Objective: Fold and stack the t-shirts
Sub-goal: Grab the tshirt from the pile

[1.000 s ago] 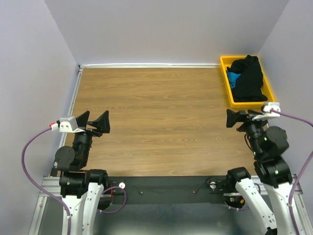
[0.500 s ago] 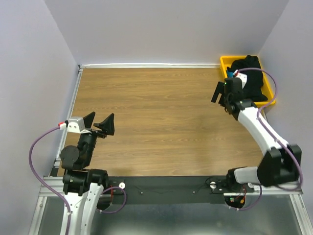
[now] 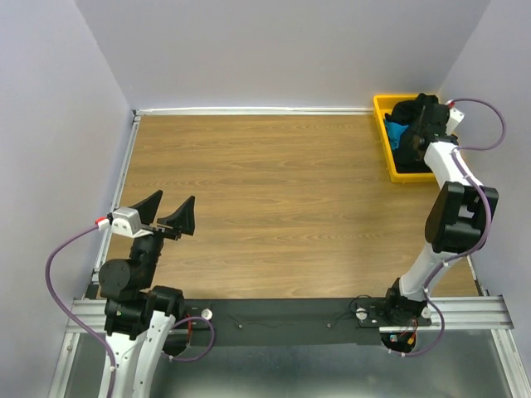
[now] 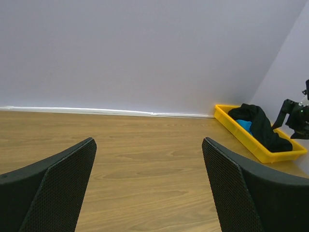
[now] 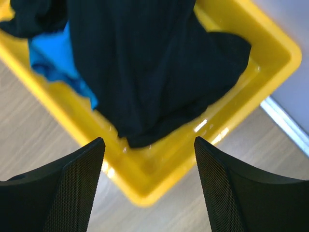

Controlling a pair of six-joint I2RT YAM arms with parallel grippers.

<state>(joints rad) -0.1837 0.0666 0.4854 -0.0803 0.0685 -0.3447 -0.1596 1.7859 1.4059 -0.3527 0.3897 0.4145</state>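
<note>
Hard to pick out from above: right gripper, dark against the black shirt beneath it. Plain enough from its own wrist: fingers spread apart, nothing between them, hanging over one end of the tray. Cut off at the top of that view: the black shirt's upper part. Mostly buried: teal shirt, only a crumpled patch showing at the black one's left edge. Both heaped in the tray, at the table's far right corner. Left gripper wide apart too and empty, above the near left of the table, well apart from the tray.

Soft, rumpled, matte cloth, the black edge sagging to the tray floor. Glossy yellow plastic, rectangular, with rounded corners and low walls. Fine mesh texture on the inner finger faces.

Wood-grain tabletop. Pale lilac walls on three sides, with a white strip along the back edge.
</note>
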